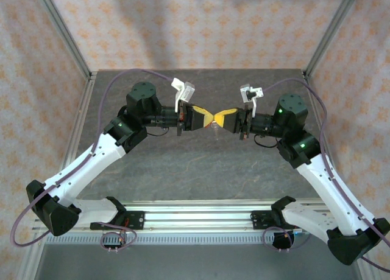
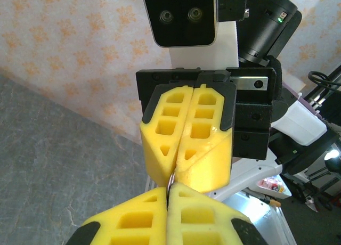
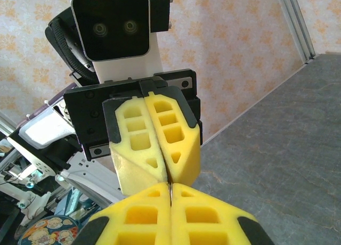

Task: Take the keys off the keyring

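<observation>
L claw (image 1: 209, 117) & R claw (image 1: 219, 117) were closed tip-to-tip over tabletop (image 1: 183, 170), thin metal sliver (image 2: 170, 182) btwn; keys apparently not off yet.

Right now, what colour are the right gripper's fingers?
Bright yellow fingers on the right gripper; left wrist view shows them best.

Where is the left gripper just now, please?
In the top view, the left gripper is above the middle of the table, shut, tip to tip with the right gripper on its right.

Overhead looks down; wrist views face each other.
</observation>
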`<state>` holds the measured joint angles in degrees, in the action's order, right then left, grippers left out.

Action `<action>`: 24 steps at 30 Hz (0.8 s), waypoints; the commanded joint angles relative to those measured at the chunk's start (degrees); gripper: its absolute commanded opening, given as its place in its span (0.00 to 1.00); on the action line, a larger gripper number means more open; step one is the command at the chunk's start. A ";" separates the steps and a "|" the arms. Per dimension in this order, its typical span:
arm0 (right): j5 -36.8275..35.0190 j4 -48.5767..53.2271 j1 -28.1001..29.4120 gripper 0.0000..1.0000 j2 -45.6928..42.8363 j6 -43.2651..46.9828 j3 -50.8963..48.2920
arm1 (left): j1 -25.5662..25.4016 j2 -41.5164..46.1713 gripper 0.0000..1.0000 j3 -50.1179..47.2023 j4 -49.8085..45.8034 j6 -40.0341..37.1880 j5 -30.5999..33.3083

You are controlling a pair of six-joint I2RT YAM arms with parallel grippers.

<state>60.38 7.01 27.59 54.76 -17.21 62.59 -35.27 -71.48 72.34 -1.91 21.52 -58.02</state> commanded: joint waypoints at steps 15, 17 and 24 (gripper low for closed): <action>-15.60 -2.96 0.38 0.45 -10.27 -3.00 -6.69 | 0.02 3.10 0.00 -3.51 7.63 2.56 5.55; -15.19 -5.26 0.35 0.45 -10.21 -4.56 -8.31 | 0.06 3.03 0.00 -4.03 9.52 3.83 5.38; -14.34 -11.12 0.35 0.42 -9.64 -8.59 -11.69 | 0.02 3.32 0.00 -4.91 11.32 5.01 5.46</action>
<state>46.54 2.39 27.62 45.69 -23.22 50.92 -35.27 -69.73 67.75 5.63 25.50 -53.06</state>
